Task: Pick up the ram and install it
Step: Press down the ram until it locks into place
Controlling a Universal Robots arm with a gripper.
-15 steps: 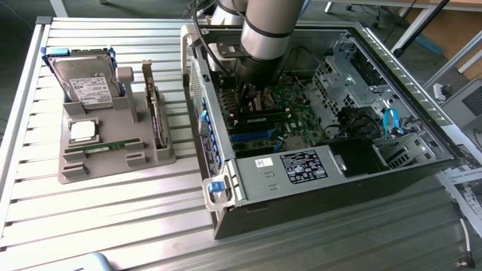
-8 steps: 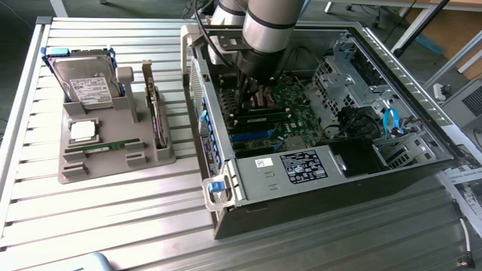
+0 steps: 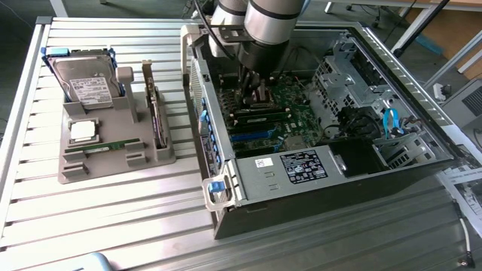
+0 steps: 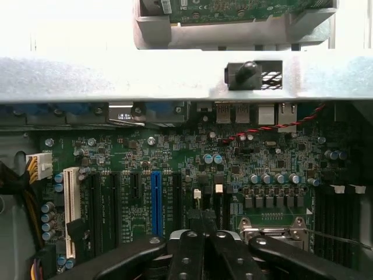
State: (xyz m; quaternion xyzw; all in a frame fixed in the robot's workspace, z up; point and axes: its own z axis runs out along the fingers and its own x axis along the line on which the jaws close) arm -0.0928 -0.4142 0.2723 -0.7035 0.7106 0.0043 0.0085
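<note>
The ram [image 3: 105, 148] is a narrow green stick lying in a slot at the front of the grey holder [image 3: 113, 166], on the table at the exterior view's left. My gripper [image 3: 260, 97] is far from it, down inside the open computer case [image 3: 316, 169] just above the green motherboard [image 3: 295, 116]. In the wrist view the black fingers [image 4: 187, 251] of the gripper [image 4: 204, 224] are shut together with nothing between them, hovering over the motherboard [image 4: 175, 151] between the blue slot [image 4: 155, 201] and the processor socket [image 4: 274, 224].
The grey holder also carries a hard drive [image 3: 89, 79], a square silver processor chip [image 3: 81, 131] and an upright card [image 3: 156, 116]. Cables and a drive cage [image 3: 391, 121] fill the case's far side. The case wall [image 4: 175, 79] stands between the gripper and the holder. Long dark slots [image 4: 335, 216] lie beside the socket.
</note>
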